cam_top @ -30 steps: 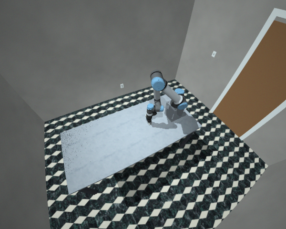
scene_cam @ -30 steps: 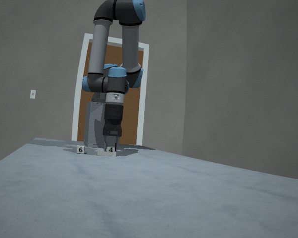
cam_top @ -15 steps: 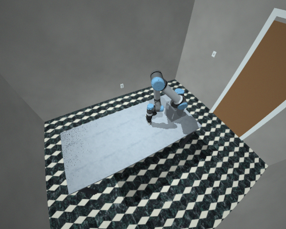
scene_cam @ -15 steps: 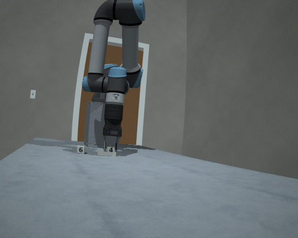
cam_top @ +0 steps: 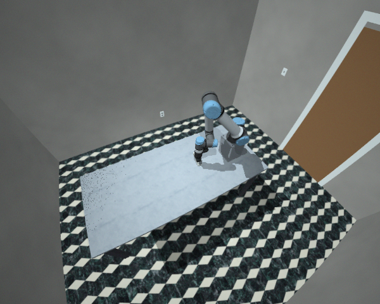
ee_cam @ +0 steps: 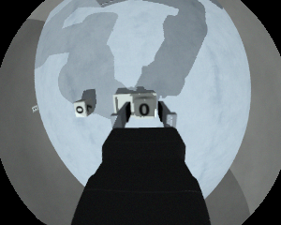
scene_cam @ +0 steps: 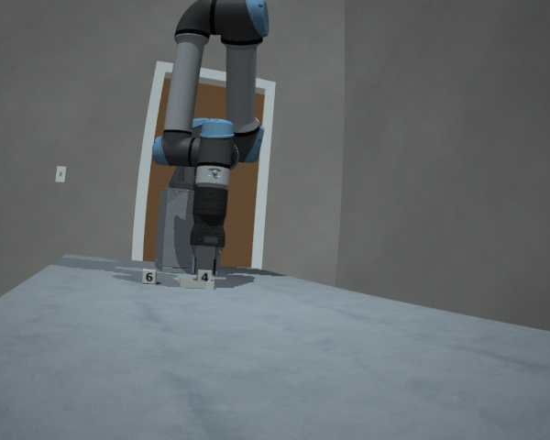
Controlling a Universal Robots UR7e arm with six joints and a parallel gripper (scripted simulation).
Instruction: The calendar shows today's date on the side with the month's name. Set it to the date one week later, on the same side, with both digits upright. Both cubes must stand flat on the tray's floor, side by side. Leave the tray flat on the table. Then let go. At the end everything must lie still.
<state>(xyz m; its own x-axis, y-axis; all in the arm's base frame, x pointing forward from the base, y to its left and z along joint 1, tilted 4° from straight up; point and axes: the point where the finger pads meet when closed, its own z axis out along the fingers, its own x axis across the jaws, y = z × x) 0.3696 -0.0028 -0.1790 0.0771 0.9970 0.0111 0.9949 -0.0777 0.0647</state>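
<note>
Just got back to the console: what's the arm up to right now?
The gripper is down over the tray, jaws open around the cube showing 4 and holding nothing. The other cube, showing 6, stands on the table beside the tray, outside it, so the date isn't set yet.

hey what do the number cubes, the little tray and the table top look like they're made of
Cubes: probably painted wood or plastic; matte off-white faces, black printed digits.
Tray: same pale matte look, likely the same material.
Table top: mottled blue-grey, dull finish; perhaps stone or laminate, hard to tell.
</note>
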